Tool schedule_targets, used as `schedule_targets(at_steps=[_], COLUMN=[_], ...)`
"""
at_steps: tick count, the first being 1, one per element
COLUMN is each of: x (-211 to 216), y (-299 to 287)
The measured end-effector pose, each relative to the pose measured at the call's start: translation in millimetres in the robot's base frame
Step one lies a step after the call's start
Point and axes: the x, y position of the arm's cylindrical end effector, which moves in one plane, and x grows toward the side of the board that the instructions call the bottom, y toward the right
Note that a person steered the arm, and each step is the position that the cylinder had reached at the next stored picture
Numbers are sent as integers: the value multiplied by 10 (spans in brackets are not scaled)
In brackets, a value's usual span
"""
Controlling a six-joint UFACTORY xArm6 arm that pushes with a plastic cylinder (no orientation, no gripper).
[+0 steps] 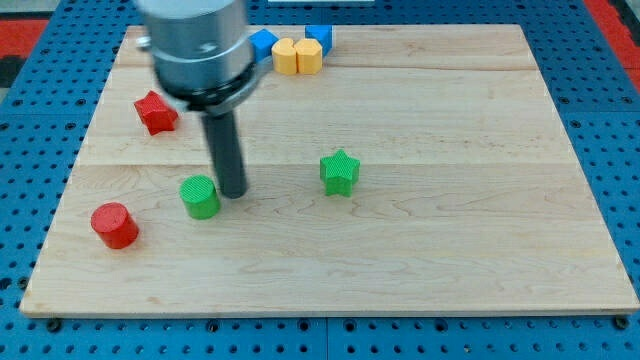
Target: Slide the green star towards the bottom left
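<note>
The green star point(340, 171) lies near the middle of the wooden board point(450, 240). My tip point(233, 192) rests on the board well to the view's left of the star, about a hundred pixels away. It stands just to the right of a green cylinder point(200, 196), close to it or touching it. The dark rod rises from the tip to the grey arm body at the view's top left.
A red star point(156, 112) lies at the upper left and a red cylinder point(114, 225) at the lower left. At the top edge sit a blue block point(263, 43), two yellow blocks point(297, 56) and another blue block point(319, 37).
</note>
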Motion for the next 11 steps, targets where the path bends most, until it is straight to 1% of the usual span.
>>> schedule_targets(at_steps=[1, 2, 3, 4, 5, 6, 7, 8, 9, 10, 11], x=[36, 455, 283, -507, -396, 179, -415, -604, -122, -91, 141], y=[-324, 495, 1783, 1899, 699, -3, 443, 1021, 1524, 677, -231])
